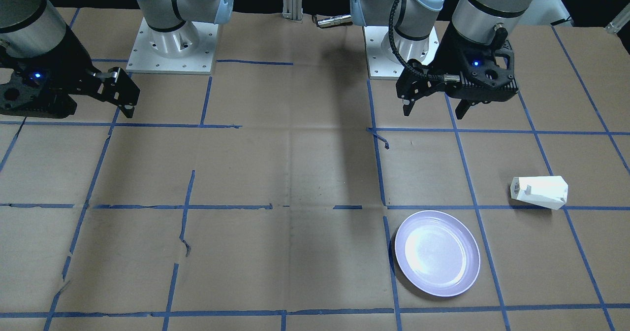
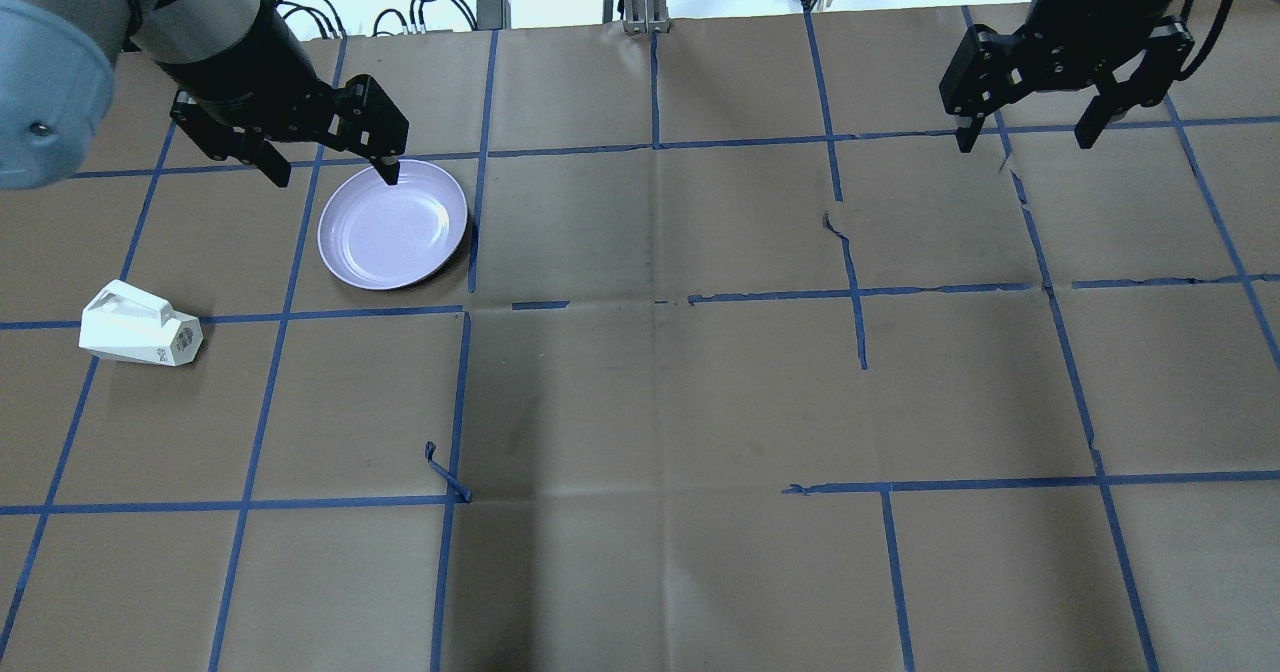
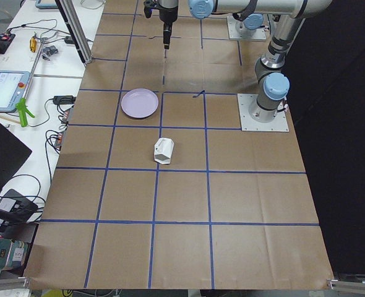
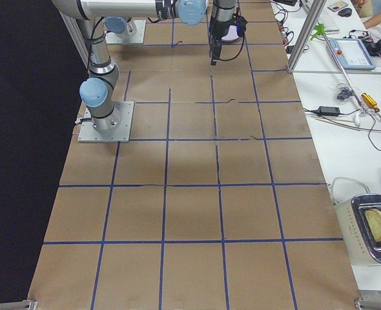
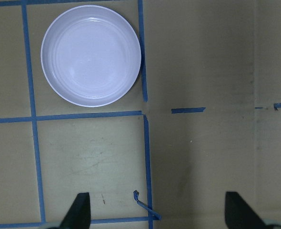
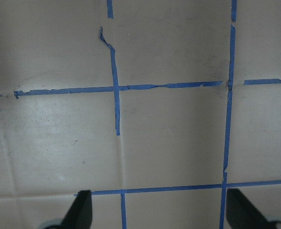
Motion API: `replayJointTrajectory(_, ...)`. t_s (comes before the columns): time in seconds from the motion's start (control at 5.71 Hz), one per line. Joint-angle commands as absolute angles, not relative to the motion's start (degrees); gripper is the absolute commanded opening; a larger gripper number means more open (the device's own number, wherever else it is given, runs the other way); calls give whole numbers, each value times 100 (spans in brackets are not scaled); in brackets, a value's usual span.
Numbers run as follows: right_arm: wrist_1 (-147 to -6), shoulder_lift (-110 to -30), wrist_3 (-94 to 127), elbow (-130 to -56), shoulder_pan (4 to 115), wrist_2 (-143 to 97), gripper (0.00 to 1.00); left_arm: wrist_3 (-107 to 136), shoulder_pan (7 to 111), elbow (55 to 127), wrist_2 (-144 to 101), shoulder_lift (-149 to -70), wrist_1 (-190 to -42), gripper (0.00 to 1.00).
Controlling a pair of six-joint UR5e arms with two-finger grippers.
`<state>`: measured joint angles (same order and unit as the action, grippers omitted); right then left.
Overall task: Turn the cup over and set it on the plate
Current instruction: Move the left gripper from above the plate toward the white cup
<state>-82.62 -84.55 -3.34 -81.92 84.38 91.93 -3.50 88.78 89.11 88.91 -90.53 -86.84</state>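
the left tool (image 1: 434, 113) is held above the tabletop (image 1: 295, 173) close to its own base, fingers spread wide and nothing between them. the cup (image 1: 540, 192) is found farther out and off to the robot's left of that tool, lying on its side on the brown paper, well apart from the fingers. its long axis is laid roughly across the tabletop, one hexagonal end turned toward the middle, the blocky handle (image 2: 138, 304) uppermost; a hard, matt white, faceted body is shown. beyond it, roughly straight out from the left tool, the plate (image 1: 437, 253) is set: round, shallow, glossy lavender, bare, near the cup but not touching. the left arm is judged much the nearer for the pick. farthest off, the right tool (image 2: 1023, 142) is held spread and empty.
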Motion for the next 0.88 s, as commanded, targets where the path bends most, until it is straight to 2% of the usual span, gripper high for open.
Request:
replayJointTrajectory(0.0, -8262, -8455, -334, -8191, 8438, 9193, 100, -761, 8346, 8755, 8790, -9053, -8736, 99)
replayJointTrajectory(0.53, -8262, -8455, -334, -8191, 8438, 9193, 100, -3360, 6267, 8771, 8772, -9253, -8771, 99)
replayJointTrajectory(0.7, -8262, -8455, -334, -8191, 8438, 9193, 100, -4045, 5510, 8815, 8615, -9725, -8763, 99)
